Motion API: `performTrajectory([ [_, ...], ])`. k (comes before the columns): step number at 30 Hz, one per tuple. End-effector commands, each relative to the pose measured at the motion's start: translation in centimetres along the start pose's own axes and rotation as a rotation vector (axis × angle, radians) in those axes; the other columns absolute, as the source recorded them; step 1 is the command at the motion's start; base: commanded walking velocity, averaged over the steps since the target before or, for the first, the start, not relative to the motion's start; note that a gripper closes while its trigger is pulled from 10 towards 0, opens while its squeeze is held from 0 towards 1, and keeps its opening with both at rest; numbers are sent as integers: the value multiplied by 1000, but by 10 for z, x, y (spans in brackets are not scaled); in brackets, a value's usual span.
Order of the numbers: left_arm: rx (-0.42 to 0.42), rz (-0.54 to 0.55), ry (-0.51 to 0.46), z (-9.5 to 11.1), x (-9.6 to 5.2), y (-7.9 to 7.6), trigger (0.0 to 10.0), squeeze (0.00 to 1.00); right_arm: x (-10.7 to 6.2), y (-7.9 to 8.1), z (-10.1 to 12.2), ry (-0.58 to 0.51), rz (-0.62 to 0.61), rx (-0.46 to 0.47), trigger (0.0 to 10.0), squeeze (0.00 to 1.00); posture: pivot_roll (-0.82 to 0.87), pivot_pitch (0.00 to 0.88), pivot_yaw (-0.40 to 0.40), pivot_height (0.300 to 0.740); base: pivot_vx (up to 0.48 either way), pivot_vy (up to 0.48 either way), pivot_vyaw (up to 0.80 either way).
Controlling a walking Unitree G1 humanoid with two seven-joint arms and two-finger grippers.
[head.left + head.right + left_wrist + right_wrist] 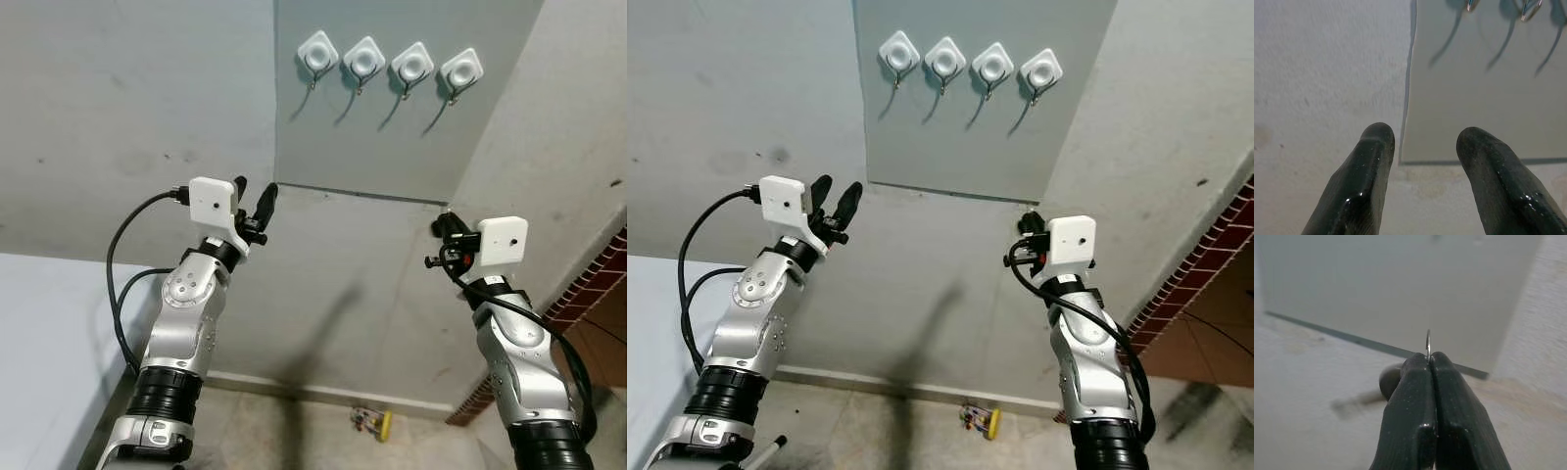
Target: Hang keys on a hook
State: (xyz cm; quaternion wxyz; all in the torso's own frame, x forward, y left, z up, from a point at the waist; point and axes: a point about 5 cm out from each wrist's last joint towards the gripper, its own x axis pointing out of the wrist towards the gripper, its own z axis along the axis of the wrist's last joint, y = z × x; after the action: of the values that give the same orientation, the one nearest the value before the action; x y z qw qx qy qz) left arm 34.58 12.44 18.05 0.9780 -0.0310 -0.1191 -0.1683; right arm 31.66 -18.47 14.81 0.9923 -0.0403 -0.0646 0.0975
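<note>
In the left eye view, four white diamond-shaped wall hooks (390, 62) sit in a row on a pale grey panel (392, 137) fixed to the wall; the left gripper (257, 208) is raised below the panel's lower left corner, its black fingers spread and holding nothing; the right gripper (443, 227) is raised below the panel's lower right corner, well under the hooks; a small yellow and multicoloured object (373, 422) lies on the floor by the skirting, too small to name.

In the left wrist view, the two fingers (1359, 186) stand apart with the panel's corner between them, and the hook tips and their shadows show above.

In the right wrist view, the right fingers (1415, 416) are pressed together on a thin silver metal ring (1428, 346), apparently the key ring, which juts from their tips edge-on; a key shows beside the fingers, to their left.

The step in hand looks like the carry up to the hooks; next the ring must be lifted well higher, its opening lined up with one hook's tip, slipped over it, then let go.
</note>
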Motion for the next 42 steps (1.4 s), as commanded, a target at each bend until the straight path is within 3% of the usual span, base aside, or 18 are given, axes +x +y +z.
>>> performTrajectory([
  [1,5,-4,-23,10,4,0,10000,0,5,2,15,-47,52,-4,10000,0,-126,0,-37,740,0,0,0],
  [7,-5,-12,-26,16,5,4,10000,0,12,12,28,-85,173,-17,10000,0,-126,0,-37,740,0,0,0],
  [14,62,-75,-43,30,9,2,10000,0,34,36,58,-166,376,-1,10000,0,-104,0,-46,740,0,0,0],
  [23,74,-153,-75,43,11,-5,10000,0,57,55,85,-238,506,29,10000,0,-75,0,-55,740,0,0,0],
  [35,81,-180,-98,54,16,-10,10000,0,88,77,111,-298,558,107,10000,0,-75,0,-44,740,0,0,0],
  [42,66,-174,-105,57,17,-11,10000,0,101,81,116,-302,531,232,10000,0,-80,0,-41,740,0,0,0],
])
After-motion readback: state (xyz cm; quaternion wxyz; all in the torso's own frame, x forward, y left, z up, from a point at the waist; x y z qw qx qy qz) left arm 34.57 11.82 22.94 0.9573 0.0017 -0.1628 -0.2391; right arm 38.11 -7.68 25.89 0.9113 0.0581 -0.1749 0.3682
